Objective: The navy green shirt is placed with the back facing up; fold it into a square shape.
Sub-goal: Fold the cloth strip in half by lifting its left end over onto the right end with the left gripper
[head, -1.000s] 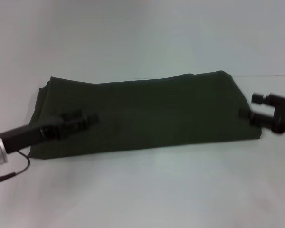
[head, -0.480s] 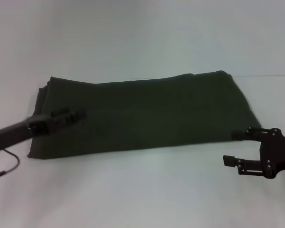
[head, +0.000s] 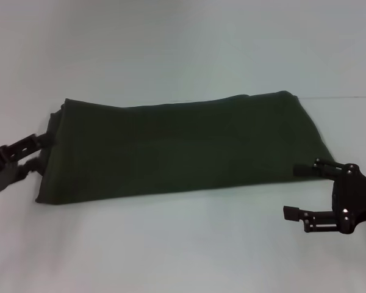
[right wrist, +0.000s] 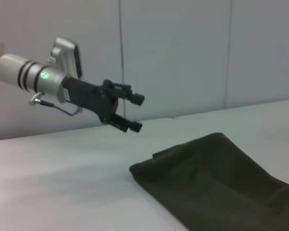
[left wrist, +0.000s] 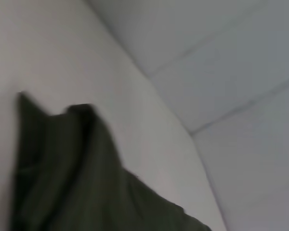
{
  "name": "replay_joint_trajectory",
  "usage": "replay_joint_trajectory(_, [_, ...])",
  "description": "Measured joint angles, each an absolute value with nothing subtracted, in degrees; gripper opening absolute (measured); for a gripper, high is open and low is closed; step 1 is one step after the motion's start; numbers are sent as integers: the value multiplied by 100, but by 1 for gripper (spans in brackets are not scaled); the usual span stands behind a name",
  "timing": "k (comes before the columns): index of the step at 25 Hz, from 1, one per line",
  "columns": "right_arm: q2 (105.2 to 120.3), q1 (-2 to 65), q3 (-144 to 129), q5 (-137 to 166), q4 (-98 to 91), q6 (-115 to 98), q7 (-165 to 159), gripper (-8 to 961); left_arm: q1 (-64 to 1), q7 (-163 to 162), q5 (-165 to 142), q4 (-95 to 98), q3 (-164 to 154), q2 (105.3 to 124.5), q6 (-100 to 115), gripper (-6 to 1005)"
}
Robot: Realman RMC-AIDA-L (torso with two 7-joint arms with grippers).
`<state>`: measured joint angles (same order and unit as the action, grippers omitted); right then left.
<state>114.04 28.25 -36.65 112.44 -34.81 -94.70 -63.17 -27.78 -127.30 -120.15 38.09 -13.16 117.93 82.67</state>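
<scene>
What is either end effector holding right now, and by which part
Nothing. The left end effector is open in the air off the navy green shirt's left end; the right end effector is open by its near right corner.

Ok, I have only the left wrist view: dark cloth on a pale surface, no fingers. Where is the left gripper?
Observer: The left gripper is open and empty, just off the left end of the navy green shirt. The right wrist view shows it raised above the table.
Operator: And the right gripper?
Observer: The right gripper is open at the shirt's near right corner and holds nothing.
Operator: What shape has the shirt?
Observer: It is a long folded band lying flat, not yet a square.
</scene>
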Motion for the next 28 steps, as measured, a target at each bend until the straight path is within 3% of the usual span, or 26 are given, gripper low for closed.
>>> replay_joint_trajectory(28, [11371,2859,-3710,11291,-3448,-9530,-6363,944,-2727,-14158,-12575,3033,-1160,11829,6737,894])
